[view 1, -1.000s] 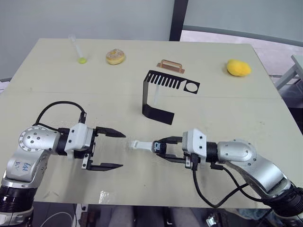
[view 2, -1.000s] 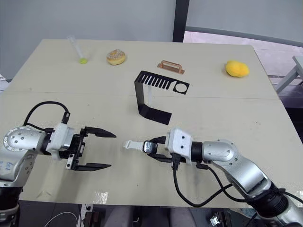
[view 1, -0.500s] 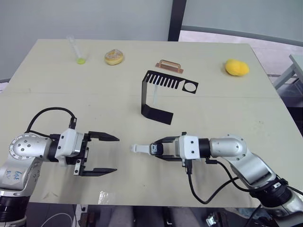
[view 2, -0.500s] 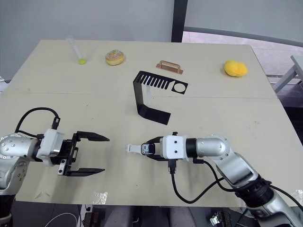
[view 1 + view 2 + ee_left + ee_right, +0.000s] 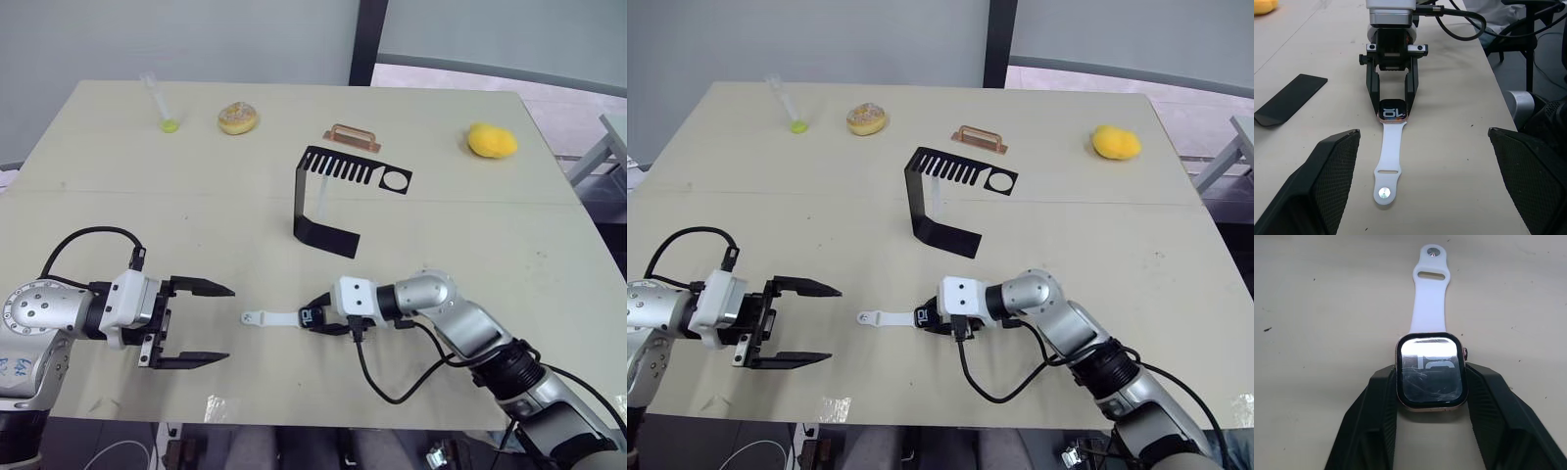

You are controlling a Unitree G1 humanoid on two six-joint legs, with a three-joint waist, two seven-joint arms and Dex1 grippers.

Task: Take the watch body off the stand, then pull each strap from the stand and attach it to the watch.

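Right gripper (image 5: 315, 319) low, clamping watch body (image 5: 312, 316).

Beige table (image 5: 118, 196), grey wall (image 5: 196, 39) behind, window top rt.

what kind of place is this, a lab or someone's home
Most likely a robot test lab, not a home: a plain beige table with scattered practice props, such as a black stand, a yellow toy fruit and a doughnut-like piece.

I can't tell whether a second strap hangs behind the stand (image 5: 338, 201); the pale upright strip there is too small.
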